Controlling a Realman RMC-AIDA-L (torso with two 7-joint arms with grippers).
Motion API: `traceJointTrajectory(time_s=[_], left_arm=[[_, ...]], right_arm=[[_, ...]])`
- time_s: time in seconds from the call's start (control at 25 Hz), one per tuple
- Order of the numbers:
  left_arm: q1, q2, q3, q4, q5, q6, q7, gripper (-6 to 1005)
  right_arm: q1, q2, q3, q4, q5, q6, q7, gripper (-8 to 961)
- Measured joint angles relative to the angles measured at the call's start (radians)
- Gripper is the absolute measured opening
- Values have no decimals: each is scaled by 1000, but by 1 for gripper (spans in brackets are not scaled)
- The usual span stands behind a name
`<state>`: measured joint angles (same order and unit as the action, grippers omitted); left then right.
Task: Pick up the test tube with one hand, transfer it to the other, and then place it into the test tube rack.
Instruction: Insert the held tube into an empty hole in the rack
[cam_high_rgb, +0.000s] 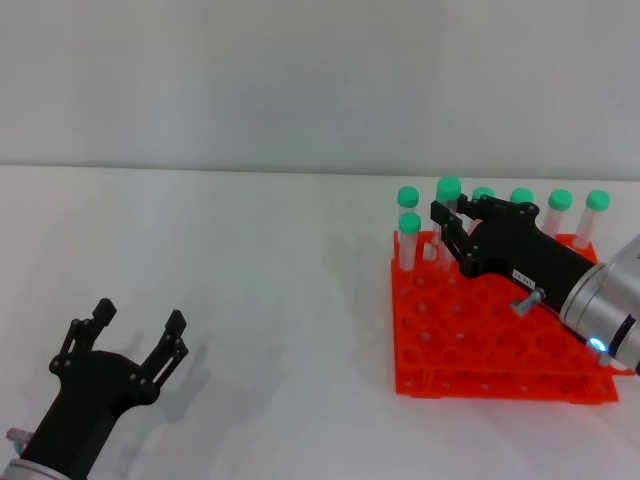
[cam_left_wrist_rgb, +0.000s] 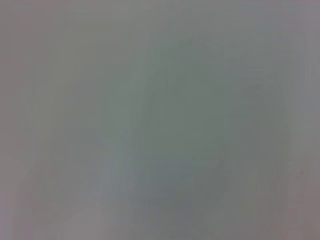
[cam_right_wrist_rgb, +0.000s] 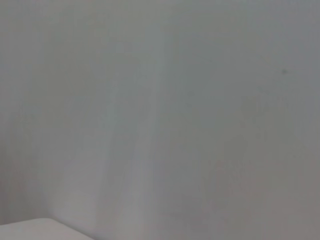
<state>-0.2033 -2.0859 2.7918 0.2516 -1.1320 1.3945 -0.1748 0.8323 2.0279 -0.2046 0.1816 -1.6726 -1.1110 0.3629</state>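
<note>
In the head view my right gripper (cam_high_rgb: 450, 226) reaches over the back left part of the orange-red test tube rack (cam_high_rgb: 480, 365). Its black fingers (cam_high_rgb: 438, 214) close on a clear test tube with a green cap (cam_high_rgb: 448, 188), held upright with its lower end down at the rack's holes. My left gripper (cam_high_rgb: 138, 335) is open and empty, low over the white table at the front left, far from the rack. The two wrist views show a plain grey surface, with a white corner at the lower left of the right one.
Several other green-capped tubes stand in the rack: two at its back left corner (cam_high_rgb: 409, 222) and a row along the back (cam_high_rgb: 560, 200). The white table (cam_high_rgb: 260, 300) stretches between the two arms, with a pale wall behind.
</note>
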Motion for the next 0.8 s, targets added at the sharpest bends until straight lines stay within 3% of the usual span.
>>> traceJointTrajectory(time_s=[0.8], left_arm=[[-2,1,0,-2,-1,0,0,894]], right_arm=[[-19,0,53,30,-3,79,-41,230]])
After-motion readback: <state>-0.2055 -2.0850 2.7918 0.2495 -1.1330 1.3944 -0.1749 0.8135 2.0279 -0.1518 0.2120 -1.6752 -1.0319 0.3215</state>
